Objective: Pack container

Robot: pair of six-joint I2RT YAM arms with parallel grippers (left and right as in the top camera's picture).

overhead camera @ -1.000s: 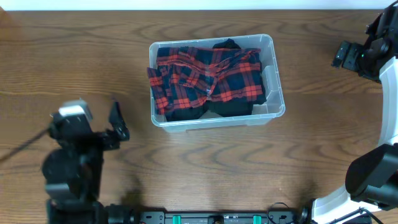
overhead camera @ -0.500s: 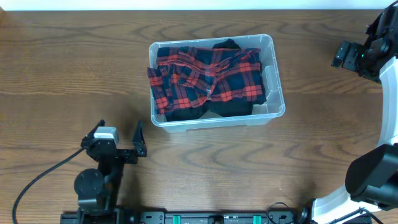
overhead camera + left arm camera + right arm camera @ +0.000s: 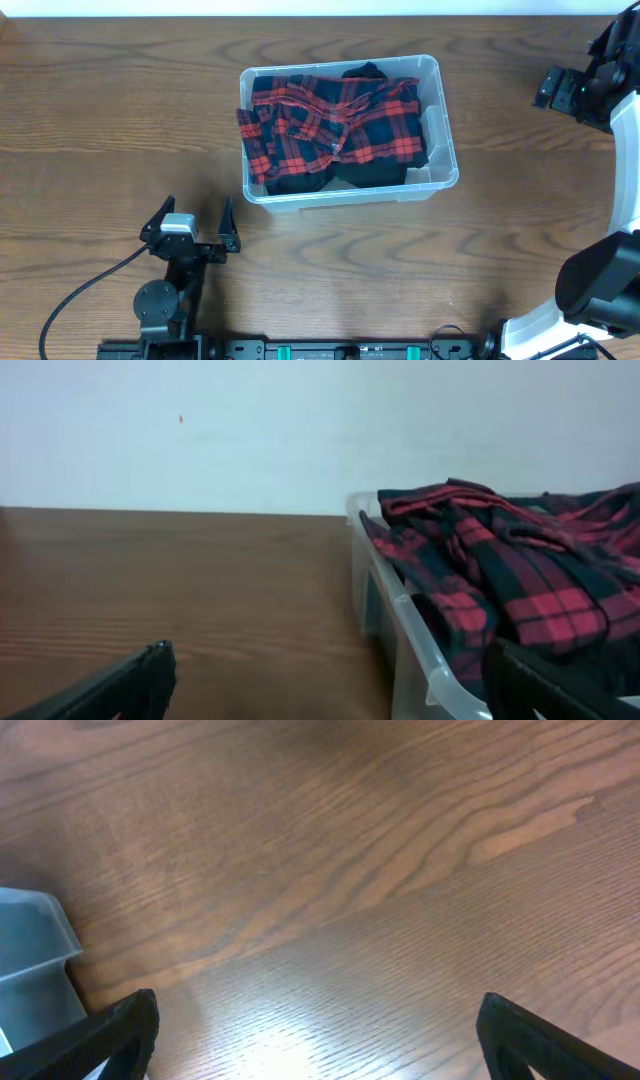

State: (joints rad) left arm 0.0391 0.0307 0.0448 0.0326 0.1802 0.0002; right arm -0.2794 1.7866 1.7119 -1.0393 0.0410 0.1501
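Observation:
The clear plastic container (image 3: 437, 120) stands at the table's middle back. A red and dark plaid garment (image 3: 330, 125) fills it, with a dark cloth (image 3: 365, 72) under it. The left wrist view shows the container's near rim (image 3: 420, 670) and the plaid garment (image 3: 520, 570) heaped above it. My left gripper (image 3: 192, 225) is open and empty, low at the front left, apart from the container. My right gripper (image 3: 565, 90) is open and empty at the far right, over bare wood. The container's corner (image 3: 35, 955) shows at the left of the right wrist view.
The table is brown wood (image 3: 120, 110). A white wall (image 3: 250, 430) stands behind it. A black cable (image 3: 85, 290) runs from the left arm toward the front left edge. The right arm's base (image 3: 600, 290) stands at the front right.
My left arm has drawn back and down toward the front edge, shifting slightly right, and its open gripper now points toward the back wall, left of the container. The right arm and the container have not moved.

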